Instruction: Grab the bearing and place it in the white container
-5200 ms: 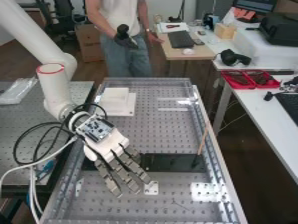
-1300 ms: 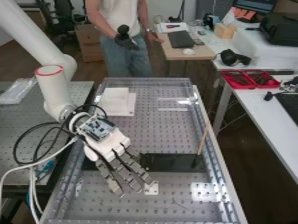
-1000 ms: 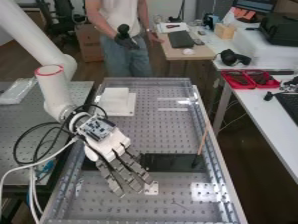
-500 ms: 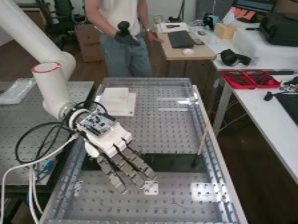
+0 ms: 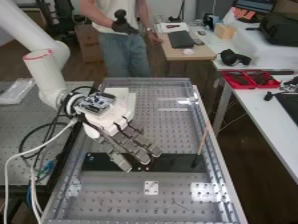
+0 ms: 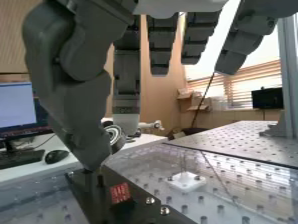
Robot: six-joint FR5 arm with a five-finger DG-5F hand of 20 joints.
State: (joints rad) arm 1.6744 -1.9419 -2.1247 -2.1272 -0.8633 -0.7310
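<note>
Dark grey fingers [image 5: 142,156], silver-and-black bearing [image 6: 114,134], white container [image 5: 121,92], dotted grey benchtop [image 5: 183,197], red trays [image 5: 241,86].

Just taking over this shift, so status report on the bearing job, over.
Robot hand closed on bearing, above dark plate. White container beyond it, partly hidden. Thin rod leans at high view's right, clear of hand.

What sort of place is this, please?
Probably a robotics lab or workshop: a robot hand over a perforated metal bench, with a desk of red trays alongside.
</note>
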